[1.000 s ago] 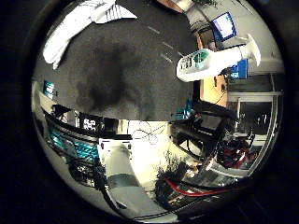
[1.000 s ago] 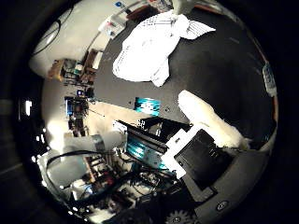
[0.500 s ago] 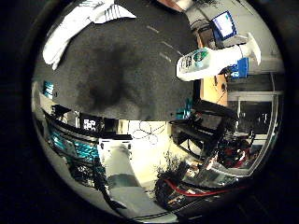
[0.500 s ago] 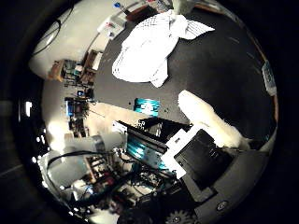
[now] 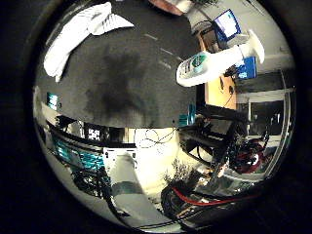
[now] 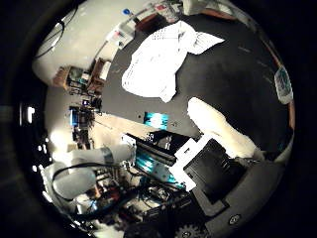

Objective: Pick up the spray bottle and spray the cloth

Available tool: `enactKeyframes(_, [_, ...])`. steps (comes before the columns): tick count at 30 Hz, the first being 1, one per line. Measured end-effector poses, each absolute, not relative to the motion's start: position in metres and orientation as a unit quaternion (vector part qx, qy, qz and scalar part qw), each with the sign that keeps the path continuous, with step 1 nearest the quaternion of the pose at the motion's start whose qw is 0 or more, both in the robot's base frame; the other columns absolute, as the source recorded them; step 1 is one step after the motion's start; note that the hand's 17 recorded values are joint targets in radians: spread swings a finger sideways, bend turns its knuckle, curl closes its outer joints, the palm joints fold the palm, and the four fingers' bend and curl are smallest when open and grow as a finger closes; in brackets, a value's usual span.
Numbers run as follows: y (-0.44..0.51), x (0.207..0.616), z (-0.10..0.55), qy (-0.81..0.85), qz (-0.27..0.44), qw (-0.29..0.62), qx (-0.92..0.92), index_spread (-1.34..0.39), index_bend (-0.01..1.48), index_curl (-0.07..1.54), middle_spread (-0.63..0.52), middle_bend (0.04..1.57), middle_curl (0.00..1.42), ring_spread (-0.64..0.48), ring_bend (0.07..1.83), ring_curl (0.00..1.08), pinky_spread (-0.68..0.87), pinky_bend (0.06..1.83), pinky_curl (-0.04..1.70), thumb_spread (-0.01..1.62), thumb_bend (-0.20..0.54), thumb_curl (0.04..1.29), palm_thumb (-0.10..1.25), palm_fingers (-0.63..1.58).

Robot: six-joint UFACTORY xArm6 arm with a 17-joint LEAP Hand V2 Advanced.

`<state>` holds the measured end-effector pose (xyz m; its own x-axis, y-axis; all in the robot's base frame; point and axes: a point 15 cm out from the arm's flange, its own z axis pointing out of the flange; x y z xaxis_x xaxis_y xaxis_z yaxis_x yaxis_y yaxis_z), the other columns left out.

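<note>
A white spray bottle (image 5: pixel 214 61) with a teal label stands upright on the black table (image 5: pixel 146 63), close to the table's edge. A crumpled white cloth (image 6: pixel 158 59) is spread on the same table, well apart from the bottle. My hand (image 6: pixel 218 153) hovers above the table between them and touches neither. One white finger (image 6: pixel 218 130) reaches out over the table, fairly straight, with nothing in it. The hand's shadow falls as a dark patch on the tabletop.
The arm's white base (image 5: pixel 126 185) stands beside the table's edge. Past the bottle are a wooden desk (image 5: pixel 217 92) and a monitor (image 5: pixel 226 22). Shelves and equipment crowd the floor around the table.
Both views have shifted a little, so the hand has moved slightly over the table. Bottle and cloth are where they were.
</note>
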<state>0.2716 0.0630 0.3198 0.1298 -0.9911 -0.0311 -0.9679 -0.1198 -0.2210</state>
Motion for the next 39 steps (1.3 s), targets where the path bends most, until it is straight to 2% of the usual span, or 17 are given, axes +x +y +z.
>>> enactKeyframes(12, [0.008, 0.267, 0.383, 0.676, -0.144, 0.152, -0.706, -0.4, 0.18, 0.33, 0.01, 0.19, 0.28, 0.24, 0.33, 0.18, 0.67, 0.57, 0.18, 0.97, -0.025, 0.52, 0.77, 0.41])
enactKeyframes(19, [-0.018, 0.253, 0.431, 0.672, -0.22, 0.197, -0.679, -0.4, 0.18, 0.33, 0.01, 0.19, 0.27, 0.25, 0.32, 0.18, 0.67, 0.6, 0.18, 0.96, -0.026, 0.52, 0.76, 0.4])
enactKeyframes(26, [-0.027, 0.244, 0.49, 0.658, -0.31, 0.279, -0.627, -0.4, 0.18, 0.32, 0.02, 0.19, 0.27, 0.25, 0.32, 0.18, 0.66, 0.68, 0.19, 0.96, -0.031, 0.51, 0.72, 0.39])
enactKeyframes(32, [-0.035, 0.247, 0.505, 0.665, -0.335, 0.316, -0.589, -0.38, 0.18, 0.32, 0.05, 0.18, 0.27, 0.27, 0.32, 0.19, 0.64, 0.73, 0.19, 0.97, -0.028, 0.49, 0.69, 0.35])
enactKeyframes(39, [-0.051, 0.257, 0.495, 0.682, -0.347, 0.351, -0.539, -0.38, 0.19, 0.32, 0.08, 0.18, 0.27, 0.28, 0.31, 0.19, 0.64, 0.78, 0.19, 0.97, -0.026, 0.49, 0.68, 0.32])
